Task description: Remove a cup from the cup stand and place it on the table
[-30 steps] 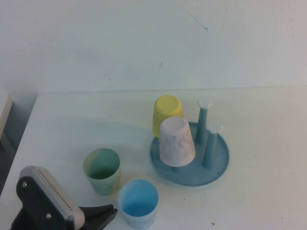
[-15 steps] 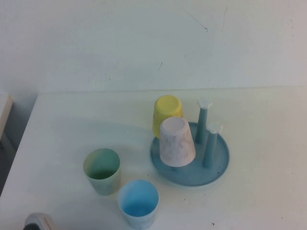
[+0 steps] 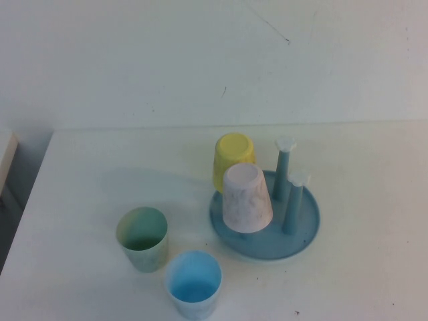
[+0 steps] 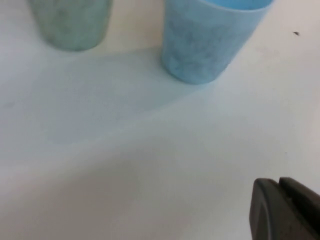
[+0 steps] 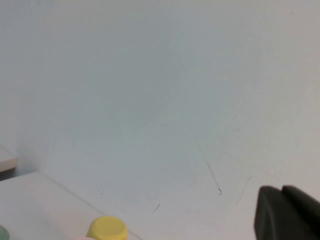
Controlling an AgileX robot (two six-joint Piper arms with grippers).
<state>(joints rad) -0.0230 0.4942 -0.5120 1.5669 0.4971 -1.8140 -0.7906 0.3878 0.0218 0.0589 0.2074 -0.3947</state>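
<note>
The light blue cup stands upright on the white table, near the front edge. It also shows in the left wrist view. The cup stand sits right of centre and holds an upside-down pinkish marbled tumbler and an upside-down yellow tumbler. Two of its pegs are bare. My left gripper is shut and empty, low over the table, short of the blue cup. My right gripper is shut and empty, raised and facing the wall. Neither gripper shows in the high view.
A pale green tumbler stands upright just left of the blue cup and also shows in the left wrist view. A white wall rises behind the table. The table's left edge drops off beside a darker gap.
My left arm has drawn back from the front left corner and left the high view. The cups and the stand have not moved.
</note>
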